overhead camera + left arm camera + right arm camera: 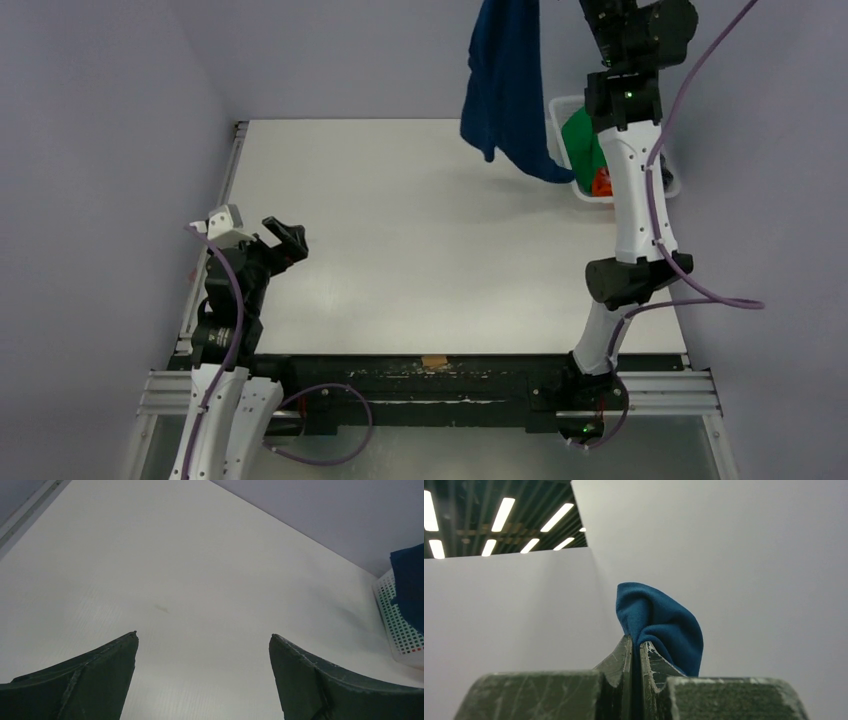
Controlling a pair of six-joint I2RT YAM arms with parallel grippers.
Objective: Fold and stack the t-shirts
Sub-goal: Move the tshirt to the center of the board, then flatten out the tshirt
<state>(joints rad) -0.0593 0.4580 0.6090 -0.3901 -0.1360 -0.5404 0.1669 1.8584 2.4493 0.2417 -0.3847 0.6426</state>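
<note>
A navy blue t-shirt [505,85] hangs bunched in the air above the table's far right, its lower end next to the white basket [562,108]. Its chest print does not show. My right gripper [635,642] is shut on a fold of this shirt [664,622] and points upward; its fingers are past the top edge of the top view. A green shirt [580,140] and an orange one [601,182] lie in the basket. A bit of the dark grey shirt shows in the basket, right of the arm. My left gripper [285,240] is open and empty over the table's left side, and also shows in the left wrist view [204,637].
The white table [420,250] lies between grey walls. The slotted basket stands at the far right edge, partly behind the right arm [630,190]. It shows in the left wrist view [400,627] with the blue shirt [411,585] hanging over it.
</note>
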